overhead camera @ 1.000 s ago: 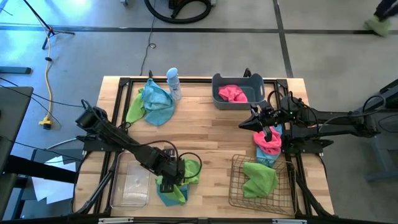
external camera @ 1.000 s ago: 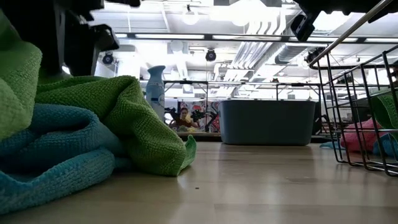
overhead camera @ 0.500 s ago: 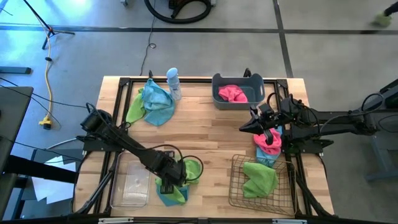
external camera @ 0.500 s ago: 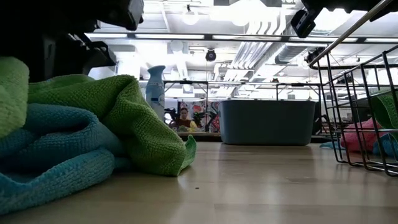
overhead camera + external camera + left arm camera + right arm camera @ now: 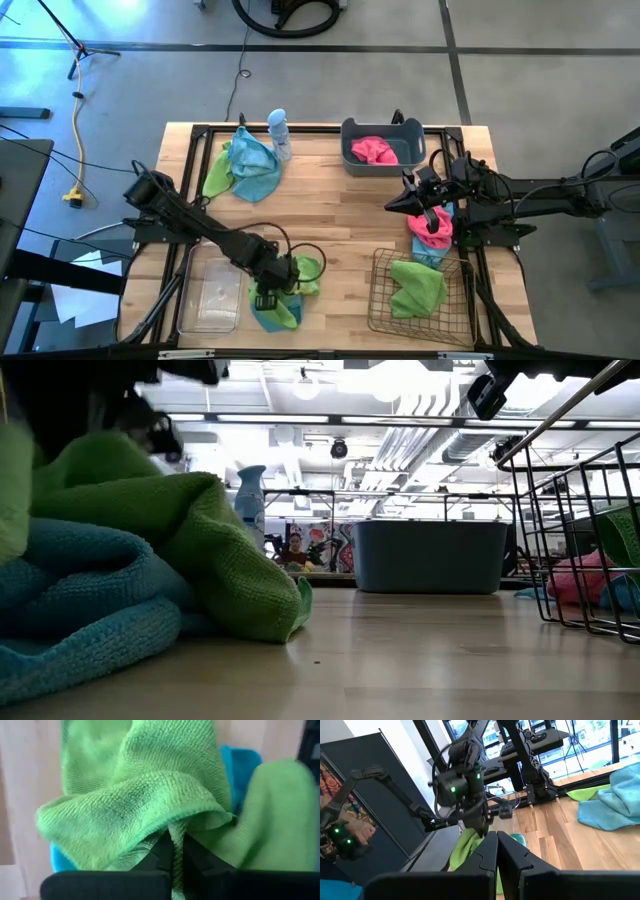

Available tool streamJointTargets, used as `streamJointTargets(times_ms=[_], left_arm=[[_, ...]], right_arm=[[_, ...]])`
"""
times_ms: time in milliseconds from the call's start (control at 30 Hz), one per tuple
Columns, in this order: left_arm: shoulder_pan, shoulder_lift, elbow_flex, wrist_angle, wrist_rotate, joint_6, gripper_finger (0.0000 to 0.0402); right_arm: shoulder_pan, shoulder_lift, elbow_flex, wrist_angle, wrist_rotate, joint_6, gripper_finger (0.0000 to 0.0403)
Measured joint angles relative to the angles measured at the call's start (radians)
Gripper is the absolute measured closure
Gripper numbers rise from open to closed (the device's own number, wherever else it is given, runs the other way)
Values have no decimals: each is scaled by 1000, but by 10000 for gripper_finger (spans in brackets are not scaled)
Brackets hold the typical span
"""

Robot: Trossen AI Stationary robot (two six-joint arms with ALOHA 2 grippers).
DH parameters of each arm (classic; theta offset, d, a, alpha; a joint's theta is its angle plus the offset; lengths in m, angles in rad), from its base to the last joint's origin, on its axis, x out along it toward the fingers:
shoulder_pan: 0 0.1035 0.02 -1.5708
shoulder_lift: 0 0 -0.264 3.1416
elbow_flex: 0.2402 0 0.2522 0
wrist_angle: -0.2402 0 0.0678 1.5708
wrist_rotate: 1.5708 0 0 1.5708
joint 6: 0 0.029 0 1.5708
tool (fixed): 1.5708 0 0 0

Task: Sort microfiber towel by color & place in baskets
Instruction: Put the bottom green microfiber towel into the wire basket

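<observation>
Left gripper is pinched tight on a fold of the green towel, just beside the clear bin. That towel lies on a teal towel. Risk: the thin pinch slips on lifting, or the teal one drags along where the piles overlap. Right gripper is closed and empty, well away across the table from the bin.
</observation>
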Motion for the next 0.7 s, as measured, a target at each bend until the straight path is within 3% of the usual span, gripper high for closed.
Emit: streamJointTargets(times_ms=[533,700], left_arm=[[101,-322,0,2,-231,18,401],[131,-376,0,103,-288,78,401]], right_arm=[[0,0,0,40,0,-27,403],[0,0,0,88,4,-27,403]])
